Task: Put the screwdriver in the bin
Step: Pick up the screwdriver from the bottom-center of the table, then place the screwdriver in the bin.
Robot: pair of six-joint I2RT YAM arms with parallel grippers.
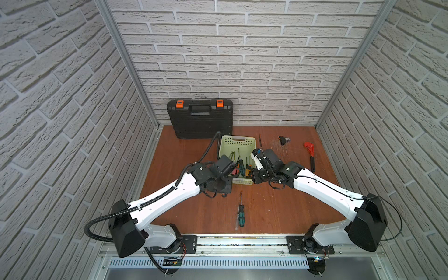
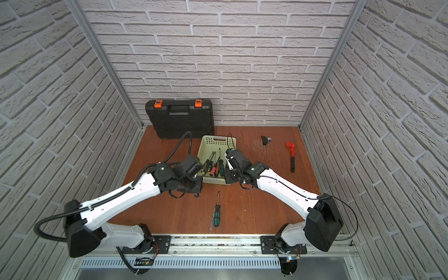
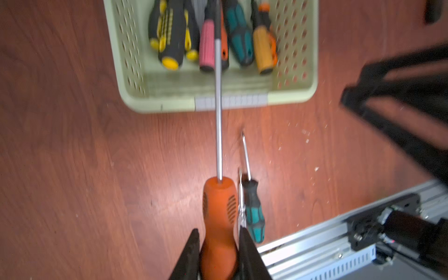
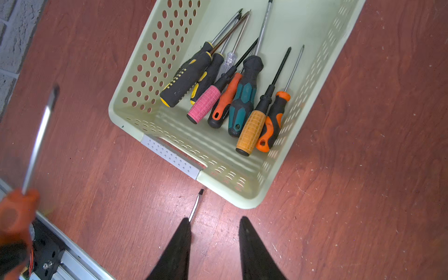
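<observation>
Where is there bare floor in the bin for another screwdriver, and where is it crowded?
Free: the bin floor's far half on both sides of the thin shafts, and a narrow strip between handle butts and near wall. Crowded: the near half, handles packed side by side.

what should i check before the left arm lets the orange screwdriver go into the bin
1. Grip: left gripper shut on the orange screwdriver, at its handle: ok.
2. Aim: shaft points across the near rim of the bin: ok.
3. Handle over the bin: not ok, it looks short of the rim.
4. Room: bare floor beside the screwdrivers lying in the bin: ok.
5. Clearance: right gripper hangs open and empty by the bin: cannot tell.
</observation>
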